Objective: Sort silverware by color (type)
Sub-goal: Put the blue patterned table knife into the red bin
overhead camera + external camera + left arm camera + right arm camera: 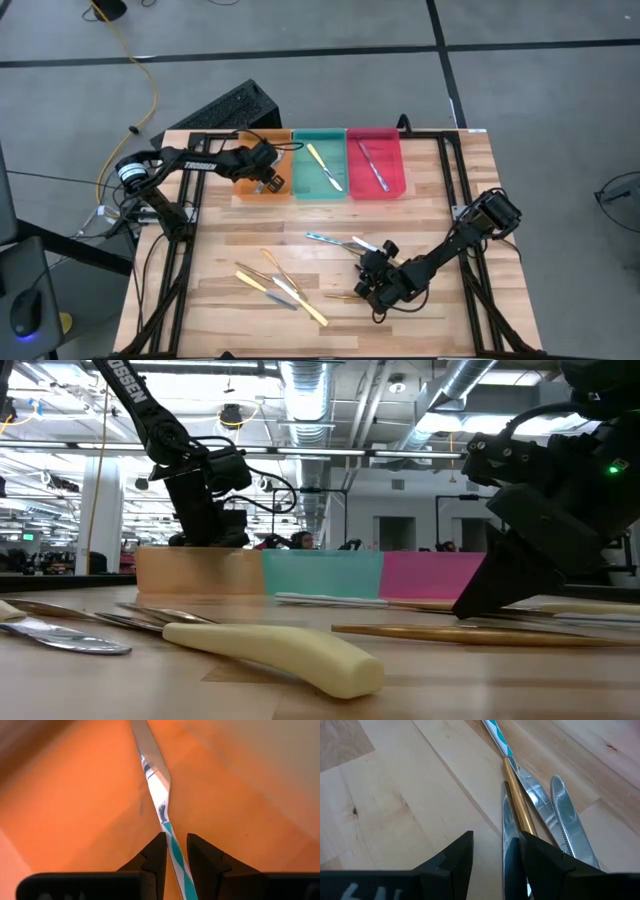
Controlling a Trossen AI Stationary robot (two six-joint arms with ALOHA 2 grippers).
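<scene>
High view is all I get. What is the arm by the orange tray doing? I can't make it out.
Observer: The left gripper is closing on a knife with a teal-striped handle, at the orange tray.
Operator: And the other arm, near the loose pieces?
Observer: The right gripper is open, low over the table. Its fingers straddle a silver blade, and a gold utensil lies right beside that.

A large open lab or industrial hall: exposed ceiling ducts [310, 385] and strip lights above, grey floor [520, 20] with cables round the wooden desk [230, 250].
</scene>
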